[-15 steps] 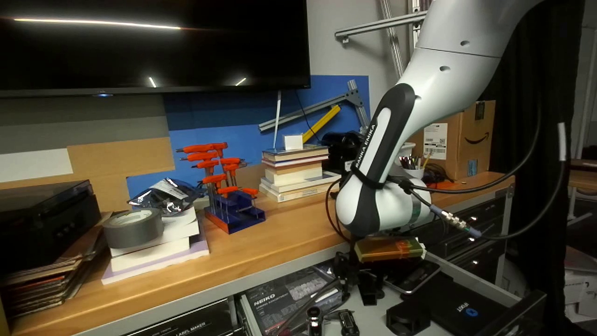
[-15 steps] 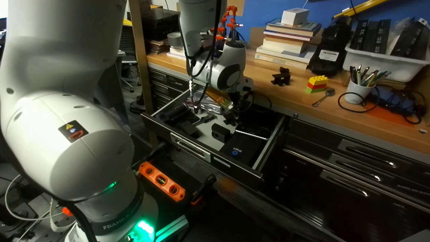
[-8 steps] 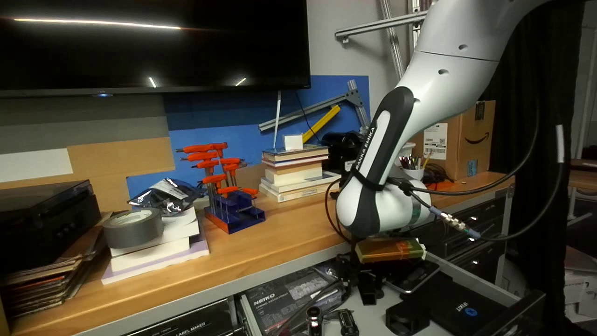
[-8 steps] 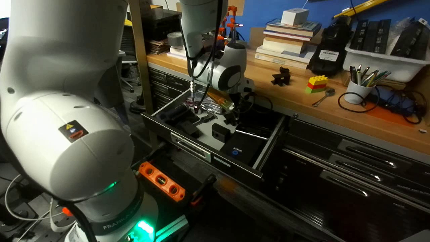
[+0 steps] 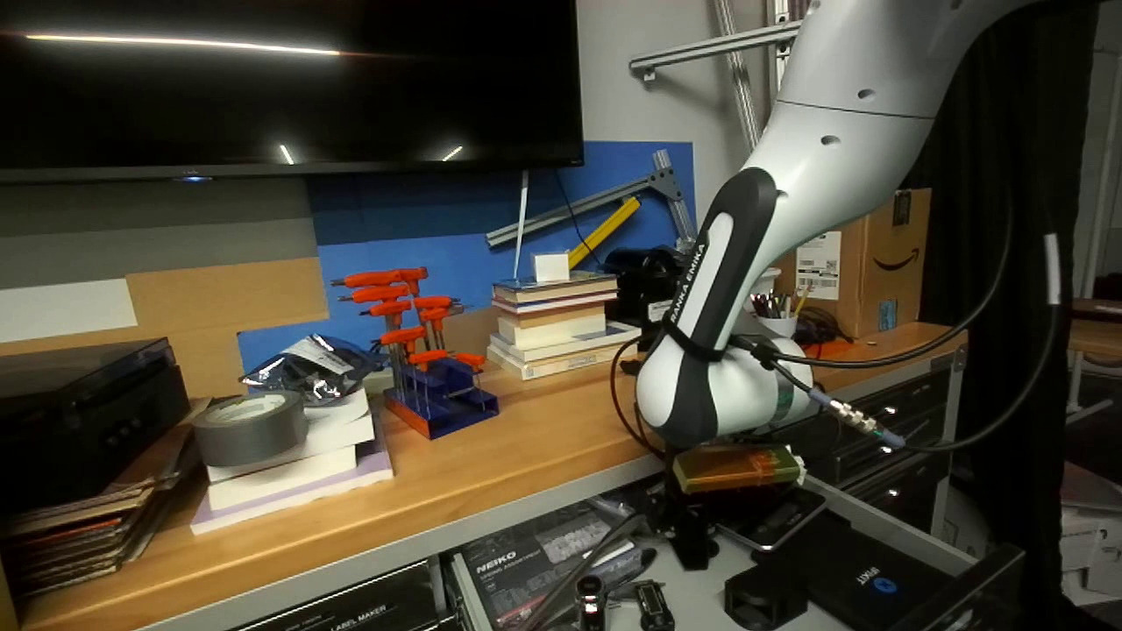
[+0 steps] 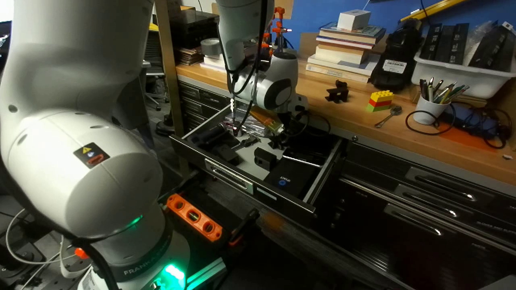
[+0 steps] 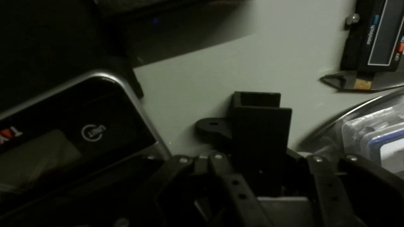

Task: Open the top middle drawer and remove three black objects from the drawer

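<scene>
Bench [image 5: 561,416] carries 1 blk bracket [image 6: 340,95], presumably 1 of 3 out; top mid. drawer [image 6: 229,177] open, gripper [image 7: 268,167] astride blk mount [image 7: 260,132], clamp unconfirmed, est. 2 removals o/s.

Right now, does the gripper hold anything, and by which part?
It cannot be told: the gripper straddles the hollow black bracket, but shadow hides any contact.

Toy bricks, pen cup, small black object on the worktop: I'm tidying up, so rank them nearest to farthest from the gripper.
In an exterior view:
1. Small black object: leftmost of the three.
2. Toy bricks: between the other two.
3. Pen cup: rightmost.
</scene>
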`<state>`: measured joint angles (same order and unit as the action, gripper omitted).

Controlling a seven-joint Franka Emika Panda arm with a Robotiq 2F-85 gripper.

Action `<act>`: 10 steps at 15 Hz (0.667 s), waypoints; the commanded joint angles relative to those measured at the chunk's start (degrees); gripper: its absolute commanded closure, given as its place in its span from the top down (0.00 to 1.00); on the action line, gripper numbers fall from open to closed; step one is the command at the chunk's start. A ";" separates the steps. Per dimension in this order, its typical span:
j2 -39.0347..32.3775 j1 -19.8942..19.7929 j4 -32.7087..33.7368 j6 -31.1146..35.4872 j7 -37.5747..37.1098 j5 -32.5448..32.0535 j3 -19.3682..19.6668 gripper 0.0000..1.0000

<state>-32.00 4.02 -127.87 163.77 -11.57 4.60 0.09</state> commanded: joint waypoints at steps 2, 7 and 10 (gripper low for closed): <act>1.58 5.16 -0.49 -1.01 -3.00 -3.13 5.46 0.14; 6.39 8.46 -3.35 -4.65 -3.45 -7.25 8.45 0.18; 10.93 10.55 -5.22 -8.54 -4.98 -11.74 9.97 0.16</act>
<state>-27.57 12.20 -129.63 158.88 -14.47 -3.02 8.19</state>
